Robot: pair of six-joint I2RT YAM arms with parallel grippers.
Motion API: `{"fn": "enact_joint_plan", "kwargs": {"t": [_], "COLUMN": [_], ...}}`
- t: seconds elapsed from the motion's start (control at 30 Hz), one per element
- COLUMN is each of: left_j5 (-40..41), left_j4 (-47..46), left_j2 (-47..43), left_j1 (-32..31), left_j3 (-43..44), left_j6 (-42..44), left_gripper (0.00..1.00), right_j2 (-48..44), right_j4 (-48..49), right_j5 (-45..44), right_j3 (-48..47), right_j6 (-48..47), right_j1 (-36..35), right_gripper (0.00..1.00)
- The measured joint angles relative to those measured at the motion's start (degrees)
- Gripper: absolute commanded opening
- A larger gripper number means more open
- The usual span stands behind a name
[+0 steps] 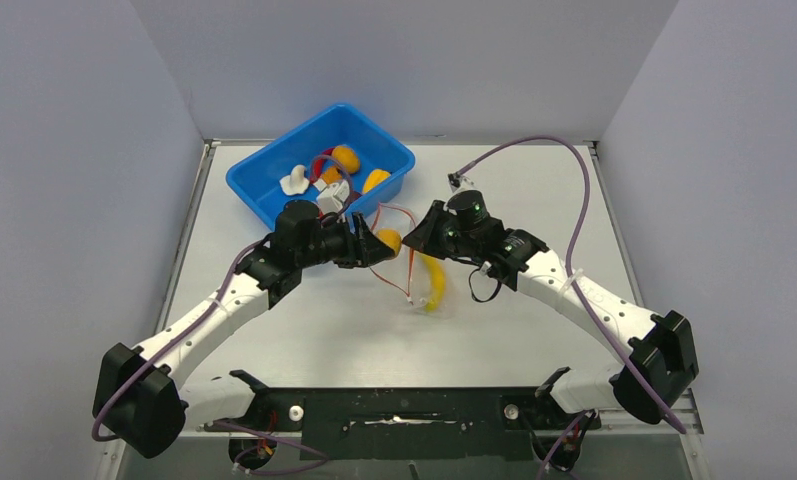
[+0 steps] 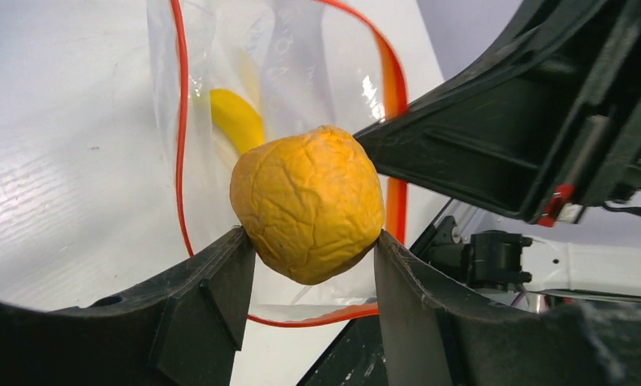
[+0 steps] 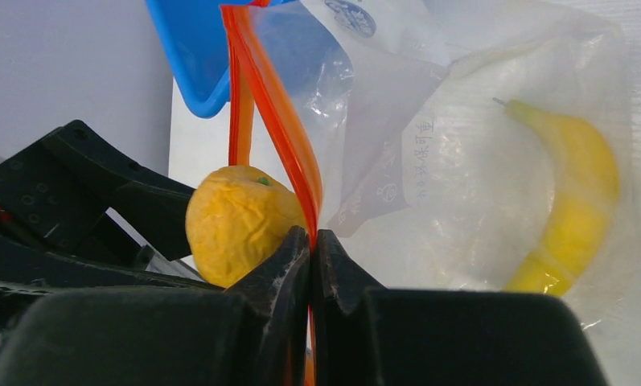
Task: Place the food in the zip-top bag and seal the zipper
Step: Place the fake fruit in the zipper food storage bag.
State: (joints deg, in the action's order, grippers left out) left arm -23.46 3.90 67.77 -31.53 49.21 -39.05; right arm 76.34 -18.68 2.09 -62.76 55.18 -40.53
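My left gripper (image 2: 309, 241) is shut on an orange wrinkled lump (image 2: 307, 201), also seen in the top view (image 1: 387, 240), and holds it at the open mouth of the clear zip-top bag (image 2: 301, 72). My right gripper (image 3: 312, 237) is shut on the bag's red-orange zipper strip (image 3: 281, 129) and holds the mouth up. A yellow banana (image 3: 570, 201) lies inside the bag (image 3: 462, 145); it shows in the top view (image 1: 434, 283) too. The lump (image 3: 236, 221) is just left of the strip in the right wrist view.
A blue tub (image 1: 319, 165) stands at the back left with more toy foods in it: orange lumps (image 1: 346, 157), a white piece (image 1: 296, 181) and a red piece. Grey walls close in the table on three sides.
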Motion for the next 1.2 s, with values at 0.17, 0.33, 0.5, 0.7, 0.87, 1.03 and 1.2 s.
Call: {"fn": "enact_joint_plan", "kwargs": {"t": [0.17,0.33,0.5,0.7,0.87,1.03,1.2], "left_j5": [2.36,3.78,5.33,5.53,5.53,5.46,5.53], "left_j4": [4.35,7.17,9.27,10.32,11.47,12.22,13.66], "left_j2": [0.96,1.36,1.38,1.44,1.46,1.44,1.44], "left_j1": [-1.40,-1.88,-1.88,-1.88,-1.88,-1.88,-1.88], "left_j3": [0.28,0.33,0.61,1.11,2.16,2.73,4.96], "left_j6": [1.42,2.25,2.47,2.45,2.58,3.32,4.33], "left_gripper": [0.39,0.42,0.44,0.52,0.61,0.66,0.66], "right_j2": [-0.59,-0.83,-0.83,-0.83,-0.83,-0.92,-1.05], "right_j4": [1.05,2.25,2.43,2.58,2.80,3.26,3.10], "right_j5": [0.11,0.15,0.15,0.13,0.09,-0.02,-0.24], "right_j3": [0.00,0.00,0.00,0.02,0.11,1.79,2.71], "right_j6": [1.01,1.33,1.46,1.81,2.10,2.21,2.10], "right_j1": [-0.09,-0.61,-1.18,-1.18,-1.20,-1.49,-1.53], "right_gripper": [0.00,0.00,0.00,0.00,0.00,0.00,0.00]}}
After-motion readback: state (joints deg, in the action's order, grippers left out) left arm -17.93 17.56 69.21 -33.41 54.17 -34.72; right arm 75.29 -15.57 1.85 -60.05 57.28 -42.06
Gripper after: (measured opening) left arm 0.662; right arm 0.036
